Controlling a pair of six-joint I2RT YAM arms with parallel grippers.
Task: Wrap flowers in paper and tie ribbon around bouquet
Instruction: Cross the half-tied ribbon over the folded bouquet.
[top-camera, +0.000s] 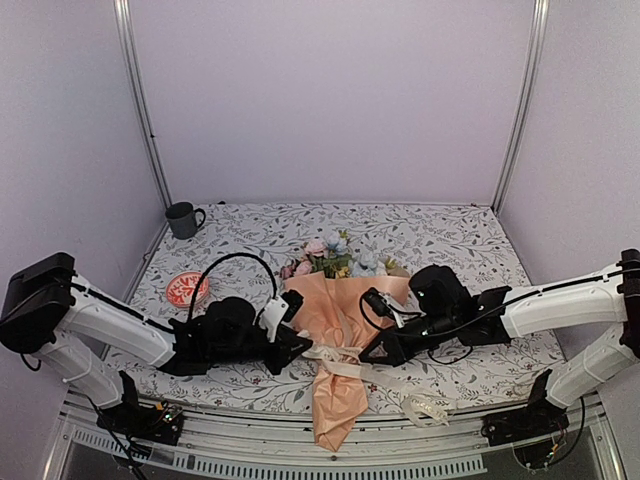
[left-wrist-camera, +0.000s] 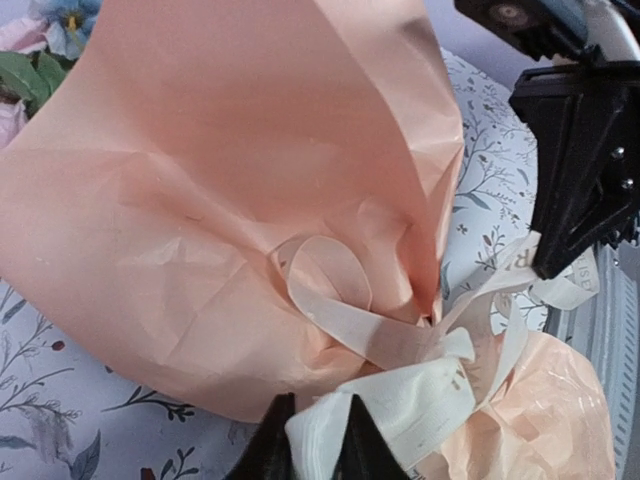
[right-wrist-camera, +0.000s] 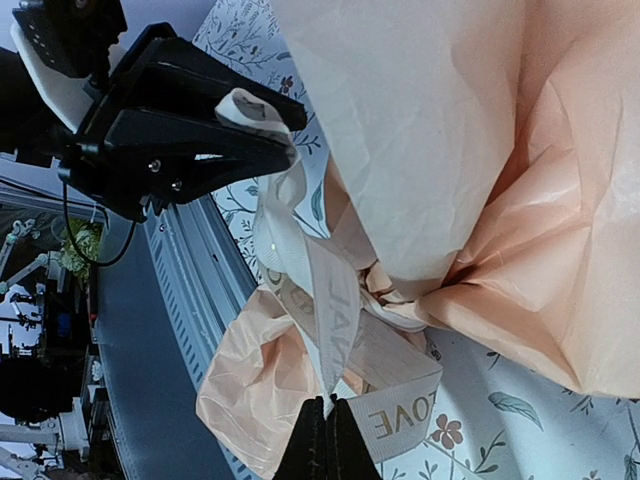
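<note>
1. Now, my left claw is opening around a loop of ribbon, at nine o'clock of the bouquet.
2. My right claw is pinched together on another strand, at three o'clock.
3. The bouquet lies mid-desk, ribbon around its waist, flowers toward twelve o'clock, paper tail toward six, overhanging the near edge.

The bouquet lies in the lower middle of the overhead view, with its blooms pointing up the frame. Its flowers (pink, pale blue, yellow) peep out of crinkled peach-orange paper, which is pinched in at the waist. A cream ribbon is looped and bunched there, and its printed tails trail toward the lower right.
</note>
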